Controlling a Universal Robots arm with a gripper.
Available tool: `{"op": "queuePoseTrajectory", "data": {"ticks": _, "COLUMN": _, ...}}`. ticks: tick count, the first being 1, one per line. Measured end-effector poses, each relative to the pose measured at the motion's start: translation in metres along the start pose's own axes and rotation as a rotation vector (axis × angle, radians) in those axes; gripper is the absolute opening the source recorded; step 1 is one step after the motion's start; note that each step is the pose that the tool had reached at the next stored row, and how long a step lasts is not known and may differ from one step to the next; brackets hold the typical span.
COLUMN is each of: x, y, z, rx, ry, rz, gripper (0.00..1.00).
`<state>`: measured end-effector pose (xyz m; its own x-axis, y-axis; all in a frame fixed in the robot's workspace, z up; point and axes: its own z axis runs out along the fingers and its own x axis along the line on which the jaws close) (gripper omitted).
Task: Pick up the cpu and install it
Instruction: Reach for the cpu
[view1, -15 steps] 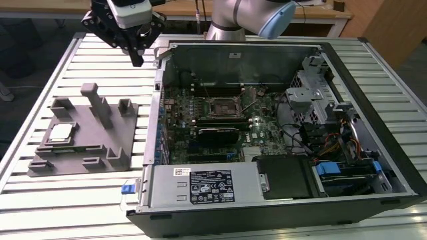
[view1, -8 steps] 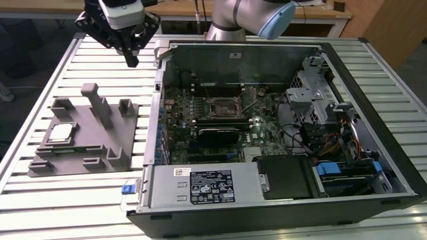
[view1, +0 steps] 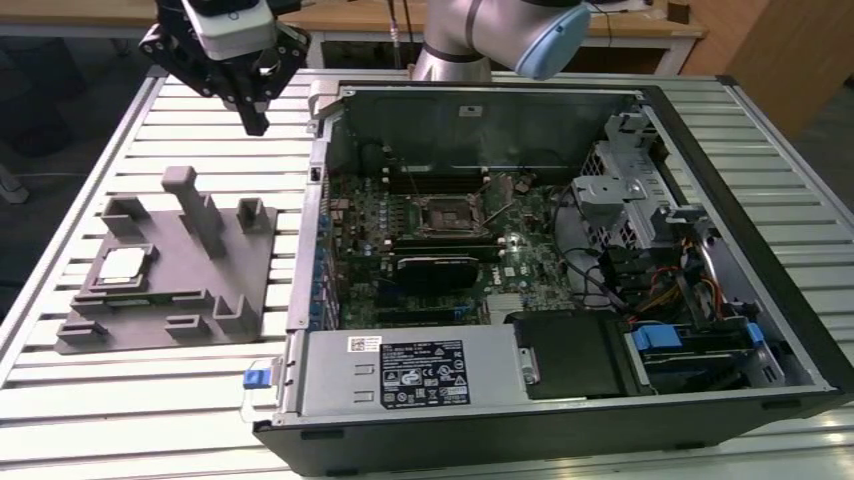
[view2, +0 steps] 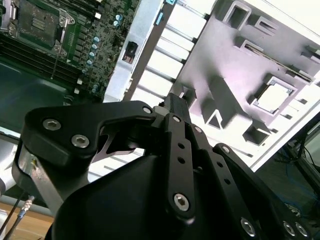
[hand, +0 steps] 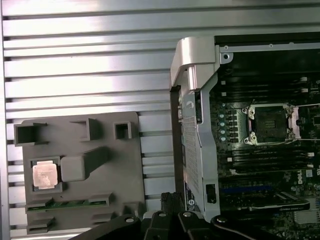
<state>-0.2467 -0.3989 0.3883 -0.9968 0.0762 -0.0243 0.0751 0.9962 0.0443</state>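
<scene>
On the grey tray (view1: 174, 300) sits one cpu (view1: 123, 266), one gripper (view1: 254, 122) well apart.

The table (view1: 160, 400) is made of pale metal slats running side to side, bright under overhead light. In the first wrist view the slats (hand: 90, 65) gleam almost white. Beyond its far edge stands a wooden desk (view1: 354, 15) on a white frame, and past the far corner at the exterior view's right is a brown wooden panel (view1: 787, 50). Grey floor (view1: 27, 230) lies off the opposite edge.
</scene>
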Motion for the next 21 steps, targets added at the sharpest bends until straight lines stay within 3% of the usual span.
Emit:
{"op": "queuePoseTrajectory", "data": {"ticks": 13, "x": 0.0146, "y": -0.0012, "z": 0.001, "rx": 0.0, "ry": 0.0, "rz": 0.0, "gripper": 0.11}}
{"op": "queuePoseTrajectory", "data": {"ticks": 21, "x": 0.0277, "y": -0.0022, "z": 0.0016, "rx": 0.0, "ry": 0.0, "rz": 0.0, "gripper": 0.11}}
